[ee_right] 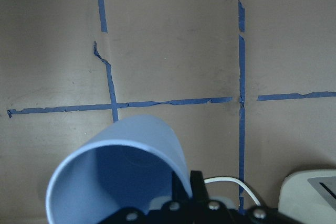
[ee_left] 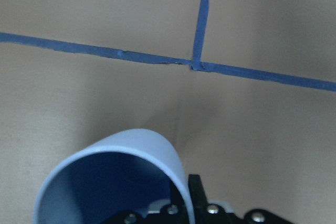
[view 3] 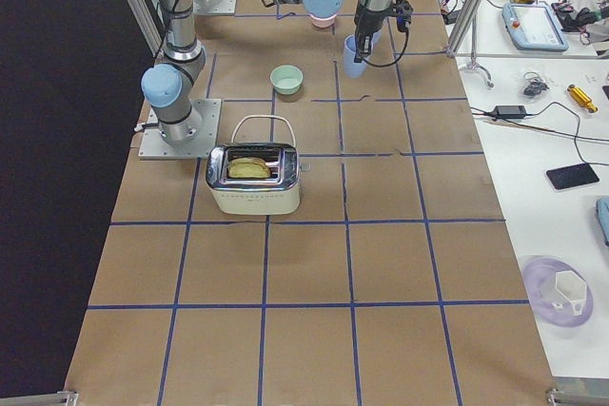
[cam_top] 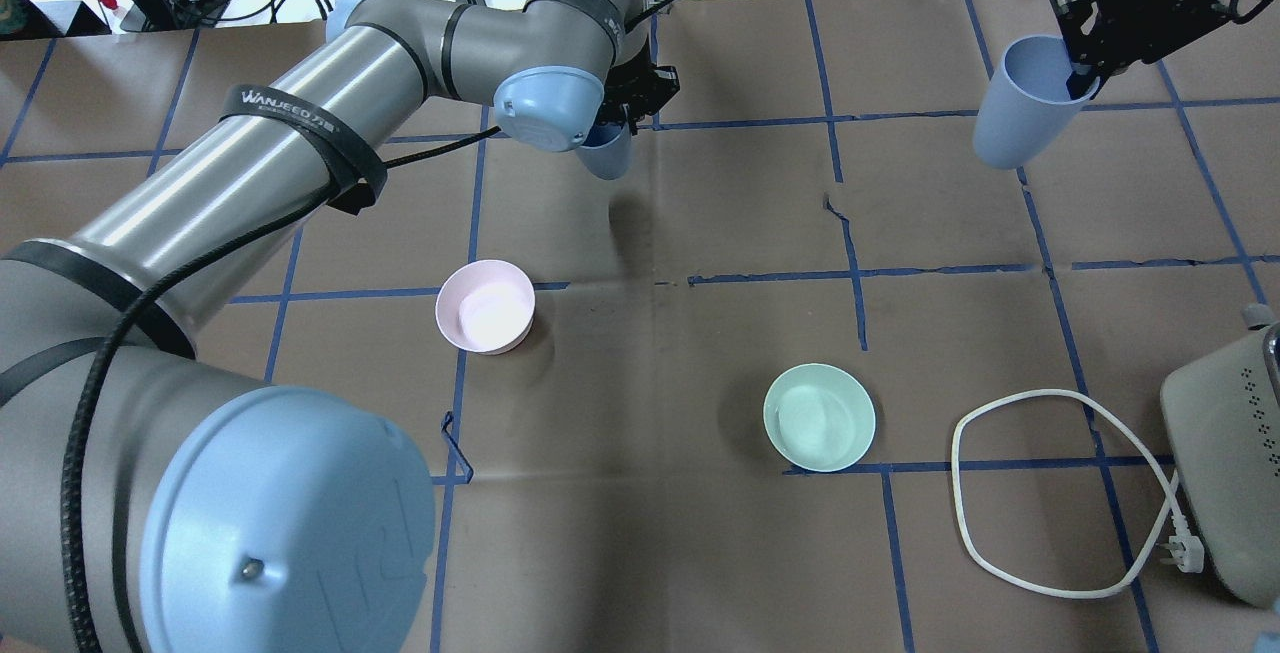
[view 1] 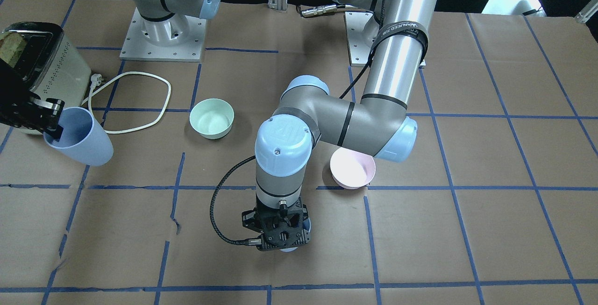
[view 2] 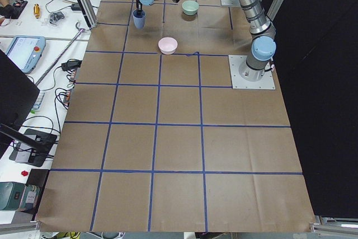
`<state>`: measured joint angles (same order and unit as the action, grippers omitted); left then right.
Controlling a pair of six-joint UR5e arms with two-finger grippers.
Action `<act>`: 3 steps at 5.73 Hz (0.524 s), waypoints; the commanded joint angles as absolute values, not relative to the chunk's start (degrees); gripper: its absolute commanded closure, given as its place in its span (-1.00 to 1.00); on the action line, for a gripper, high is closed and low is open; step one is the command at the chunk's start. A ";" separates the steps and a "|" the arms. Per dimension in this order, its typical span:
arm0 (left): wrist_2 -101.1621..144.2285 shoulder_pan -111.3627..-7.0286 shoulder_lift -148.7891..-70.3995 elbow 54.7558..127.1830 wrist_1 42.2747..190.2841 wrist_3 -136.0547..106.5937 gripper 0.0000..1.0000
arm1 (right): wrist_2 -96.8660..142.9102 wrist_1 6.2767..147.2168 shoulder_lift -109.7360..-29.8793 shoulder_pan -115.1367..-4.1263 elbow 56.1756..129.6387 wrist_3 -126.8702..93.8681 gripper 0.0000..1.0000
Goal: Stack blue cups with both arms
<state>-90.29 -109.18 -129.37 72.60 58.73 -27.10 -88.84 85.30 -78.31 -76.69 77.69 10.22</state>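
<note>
Table cover: brown paper, blue tape grid.
Upper-right cup: plain pale periwinkle blue.
Upper-centre cup: the same periwinkle, in shadow.
Bowl left of centre: pale pink, plain.
Bowl lower right of centre: mint green, plain.
Left arm: silver-grey, light blue joint caps, black strap with white lettering.
Toaster: cream, rows of small dots.
Cord: white.

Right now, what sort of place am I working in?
Most likely a robotics lab workcell, not a kitchen: the table is papered brown and gridded with blue tape, metal base plates are bolted to it, and a teach pendant lies beside the table.
</note>
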 commanded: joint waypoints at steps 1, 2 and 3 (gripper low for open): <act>-90.09 -111.26 -131.03 72.77 58.71 -27.25 0.59 | -88.95 86.22 -78.22 -76.82 78.74 10.02 0.86; -90.44 -111.70 -130.87 72.86 58.88 -27.07 -0.95 | -88.86 86.83 -78.14 -76.90 78.75 10.02 0.86; -90.35 -111.71 -130.43 72.77 58.80 -26.72 -0.97 | -88.77 87.10 -77.53 -76.90 78.66 9.93 0.86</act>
